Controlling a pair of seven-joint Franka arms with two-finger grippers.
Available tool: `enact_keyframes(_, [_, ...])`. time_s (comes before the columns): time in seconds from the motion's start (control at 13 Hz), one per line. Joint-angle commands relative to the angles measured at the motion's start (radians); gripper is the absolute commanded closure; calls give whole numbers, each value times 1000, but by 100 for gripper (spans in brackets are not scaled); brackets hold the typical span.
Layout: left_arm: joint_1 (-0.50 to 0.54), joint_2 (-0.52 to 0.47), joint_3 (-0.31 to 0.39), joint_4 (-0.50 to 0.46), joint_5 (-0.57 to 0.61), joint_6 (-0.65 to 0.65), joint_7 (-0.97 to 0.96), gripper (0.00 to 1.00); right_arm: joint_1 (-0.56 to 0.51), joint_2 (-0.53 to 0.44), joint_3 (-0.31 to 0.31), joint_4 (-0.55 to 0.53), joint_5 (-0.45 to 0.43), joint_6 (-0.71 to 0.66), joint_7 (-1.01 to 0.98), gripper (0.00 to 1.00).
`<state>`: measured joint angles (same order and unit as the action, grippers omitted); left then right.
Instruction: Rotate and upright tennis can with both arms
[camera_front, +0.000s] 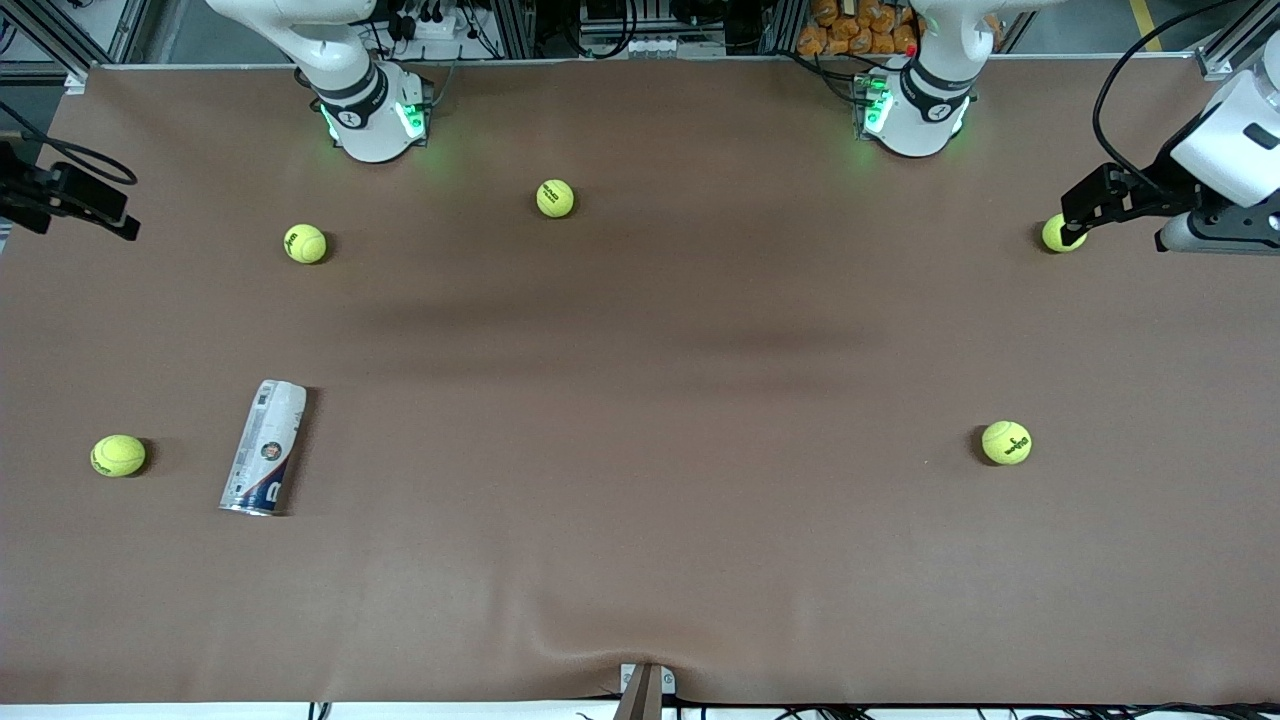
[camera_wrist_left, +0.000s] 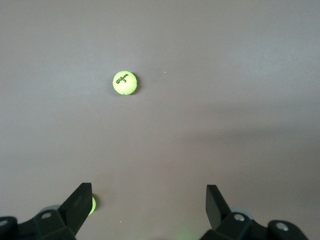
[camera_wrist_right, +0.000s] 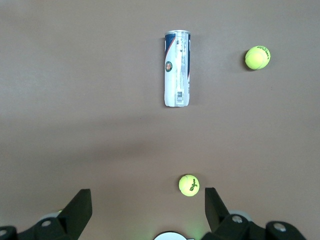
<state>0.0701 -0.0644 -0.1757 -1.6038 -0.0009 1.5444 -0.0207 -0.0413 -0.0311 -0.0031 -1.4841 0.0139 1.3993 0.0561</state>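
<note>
can (camera_front: 265, 447) lies flat toward our right arm's end, beside a ball (camera_front: 118, 455) | our left gripper (camera_wrist_left: 148, 205) fingers apart, over table (camera_front: 640, 400) | our right gripper (camera_wrist_right: 148, 207) fingers apart, over table

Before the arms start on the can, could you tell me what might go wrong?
The tennis can lies flat, so a push could roll it. A tennis ball beside it might get knocked. The right gripper and left gripper are open and high, so both need a long descent.
</note>
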Motion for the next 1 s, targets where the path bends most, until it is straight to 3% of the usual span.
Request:
enact_keyframes(0.0, [8, 28, -2, 51, 2, -33, 13, 0, -28, 10, 22, 27, -3, -11, 10, 0])
enact_keyframes(0.38, [19, 38, 7, 47, 13, -35, 7, 0, -26, 46, 23, 21, -12, 18, 8, 0])
enact_keyframes(0.69, [30, 40, 7, 48, 9, -33, 15, 0, -29, 186, 22, 16, -22, 93, 8, 0])
enact_keyframes(0.92, [27, 46, 5, 47, 9, -33, 15, 0, -34, 311, 22, -8, -75, 194, 1, 0])
